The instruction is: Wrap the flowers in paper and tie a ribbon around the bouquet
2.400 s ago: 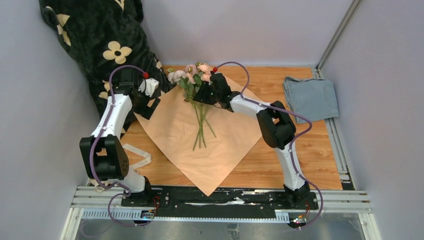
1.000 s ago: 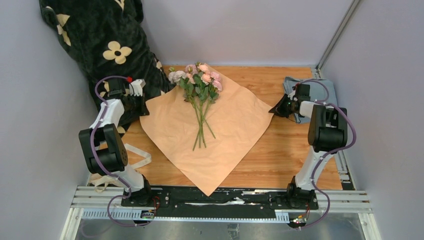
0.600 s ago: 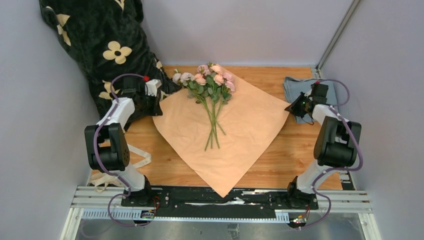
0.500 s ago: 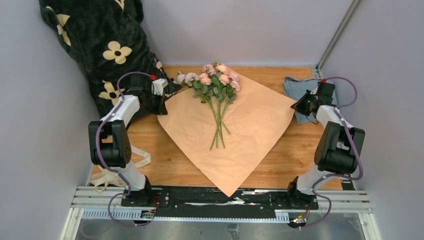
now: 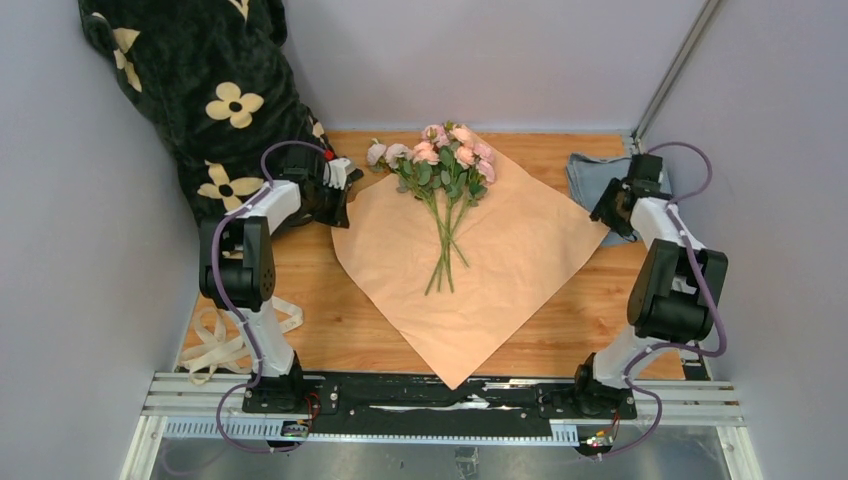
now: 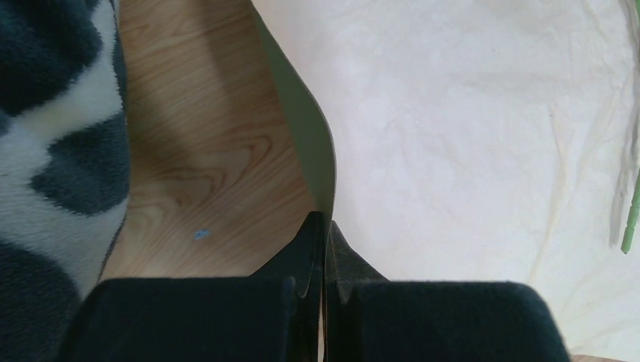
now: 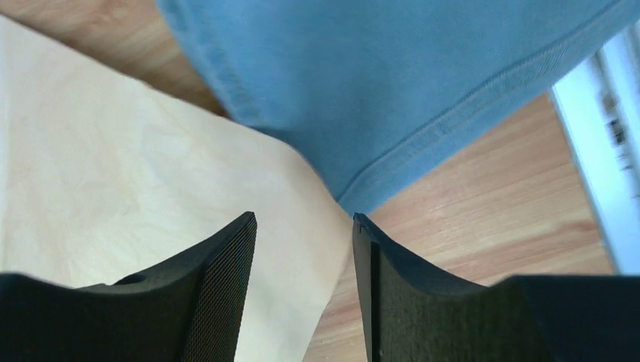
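Overhead first: the paper (image 5: pixel 480 290) lies flat on the tabletop (image 5: pixel 310 290) as a diamond, peach face up, one corner toward the arm bases. The flowers (image 5: pixel 447 165) rest on its far half, blooms at the far corner, stems running toward the middle, loose and unwrapped. The ribbon (image 5: pixel 228 335) sits in slack loops near the left arm's base, apart from the sheet. The left pincer (image 5: pixel 338 207) is at the sheet's left corner, beside the black blanket (image 5: pixel 210 80). The right pincer (image 5: pixel 606 208) is at the right corner, by the blue cloth (image 5: pixel 600 170). Left wrist view: the left pincer (image 6: pixel 324 226) is pressed together on the paper's edge, which lifts off the wood so its sage-green underside (image 6: pixel 306 143) shows. A green stem tip (image 6: pixel 630 211) is at the far right. Right wrist view: the right pincer (image 7: pixel 302 226) is spread, with the paper's corner (image 7: pixel 302 181) lying under the gap and meeting the cloth's hem (image 7: pixel 392 75). Nothing looks pinched there. Judgement: early stage. Flowers are laid out on the sheet, but no fold is made, no cone formed, and tying is not started. The whole wrap and the ribbon are left.
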